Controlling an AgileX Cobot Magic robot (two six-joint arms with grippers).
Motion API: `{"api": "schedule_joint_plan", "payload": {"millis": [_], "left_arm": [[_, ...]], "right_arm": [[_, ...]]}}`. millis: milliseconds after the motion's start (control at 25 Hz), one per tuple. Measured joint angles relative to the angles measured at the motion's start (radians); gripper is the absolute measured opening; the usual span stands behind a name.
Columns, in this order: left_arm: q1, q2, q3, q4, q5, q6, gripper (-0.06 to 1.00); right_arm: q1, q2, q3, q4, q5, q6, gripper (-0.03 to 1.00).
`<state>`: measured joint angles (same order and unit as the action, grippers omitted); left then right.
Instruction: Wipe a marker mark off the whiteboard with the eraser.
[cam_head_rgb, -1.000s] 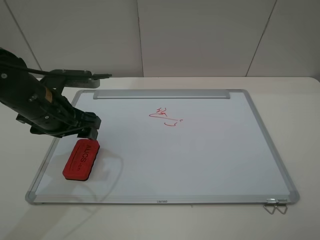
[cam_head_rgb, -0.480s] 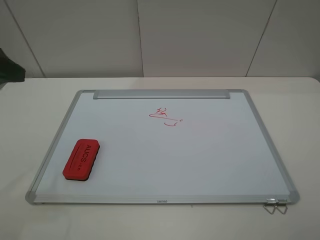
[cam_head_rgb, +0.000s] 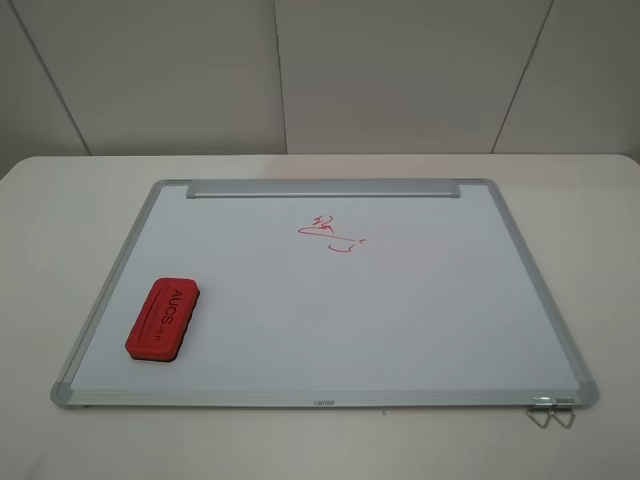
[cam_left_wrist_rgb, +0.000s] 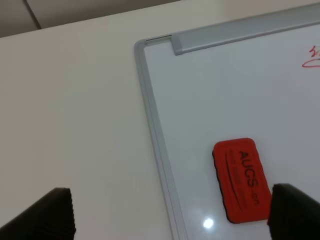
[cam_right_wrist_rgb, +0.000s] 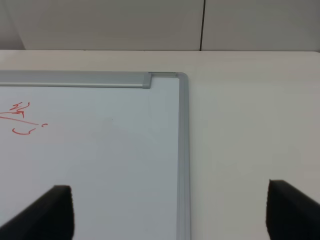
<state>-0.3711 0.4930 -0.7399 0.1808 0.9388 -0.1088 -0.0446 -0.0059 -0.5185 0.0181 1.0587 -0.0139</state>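
The whiteboard lies flat on the table. The red eraser rests on its near-left part, lettering up, with nothing holding it. A sparse red squiggle with a curled tail and a tiny tick sits on the board's upper middle. No dense hash-like marker mark shows in any view. Neither gripper appears in the exterior view. My left gripper is open, raised high, with the eraser well below and beyond the fingers. My right gripper is open, held high and back, facing the board's right side.
A metal tray strip runs along the board's far edge. Small wire clips stick out at the near-right corner. White tabletop surrounds the board, with a panelled wall behind.
The left arm, which hung just behind the eraser a second ago, has pulled back to the left and out of the exterior view. The eraser and squiggle have not moved.
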Motion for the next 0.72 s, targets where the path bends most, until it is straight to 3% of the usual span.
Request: {"api": "schedule_joint_plan", "payload": {"millis": [200,400,720], "left_arm": [[0.0,-0.155,0.091,-0.03,0.074,0.043,0.77],[0.0,-0.292,0.213,-0.113,0.101,0.051,0.77],[0.0,-0.44,0.236,-0.167,0.117,0.115,0.77]], "right_arm": [[0.0,0.0,0.0,0.0,0.0,0.0,0.7],[0.0,0.0,0.0,0.0,0.0,0.0,0.7],[0.0,0.0,0.0,0.0,0.0,0.0,0.7]]}}
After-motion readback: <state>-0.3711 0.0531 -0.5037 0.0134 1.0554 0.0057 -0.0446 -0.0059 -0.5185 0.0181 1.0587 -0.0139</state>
